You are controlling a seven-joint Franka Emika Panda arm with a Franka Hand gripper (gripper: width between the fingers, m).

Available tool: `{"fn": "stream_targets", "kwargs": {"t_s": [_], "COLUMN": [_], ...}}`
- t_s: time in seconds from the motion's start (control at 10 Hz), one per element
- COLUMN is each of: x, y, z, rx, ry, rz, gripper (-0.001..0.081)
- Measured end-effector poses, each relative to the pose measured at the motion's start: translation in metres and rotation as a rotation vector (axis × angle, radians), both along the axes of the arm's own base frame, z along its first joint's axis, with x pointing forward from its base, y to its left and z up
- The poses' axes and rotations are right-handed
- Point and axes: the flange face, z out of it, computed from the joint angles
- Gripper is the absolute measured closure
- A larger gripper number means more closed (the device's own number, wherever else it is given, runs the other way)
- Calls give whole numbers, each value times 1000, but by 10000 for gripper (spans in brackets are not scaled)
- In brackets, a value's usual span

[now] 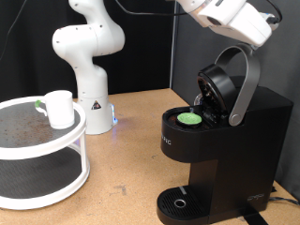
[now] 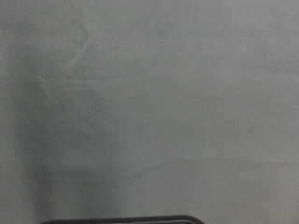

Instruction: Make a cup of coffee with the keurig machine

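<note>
One cup [image 1: 60,107] sits on one round stand [image 1: 42,155]; one coffee machine [image 1: 220,141] stands lid raised, green pod [image 1: 190,118] inside. Gripper's grasp: cannot tell.

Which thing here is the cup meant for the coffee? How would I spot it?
Look to the exterior view's left, at the round white two-tier stand. On its top shelf stands the cup, a small plain white mug. It is far from the black keurig machine, whose lid is open.

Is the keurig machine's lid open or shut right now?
Open. The keurig machine has its lid handle raised and brew head tilted up, exposing a green-lidded pod in the chamber.
</note>
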Motion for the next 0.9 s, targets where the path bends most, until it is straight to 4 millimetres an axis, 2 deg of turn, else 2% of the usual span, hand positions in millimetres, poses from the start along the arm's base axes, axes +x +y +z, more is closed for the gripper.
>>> {"fn": "stream_targets", "kwargs": {"t_s": [0.2,0.4,0.7,0.9], "x": [1,1,-6,-10], "y": [-6,-21,-55,-79], "z": [1,3,2,-5], "rx": [12,27,13,-15], "ry": [0,5,1,0], "rz": [-3,13,61,58], "gripper": [802,803,803,803]}}
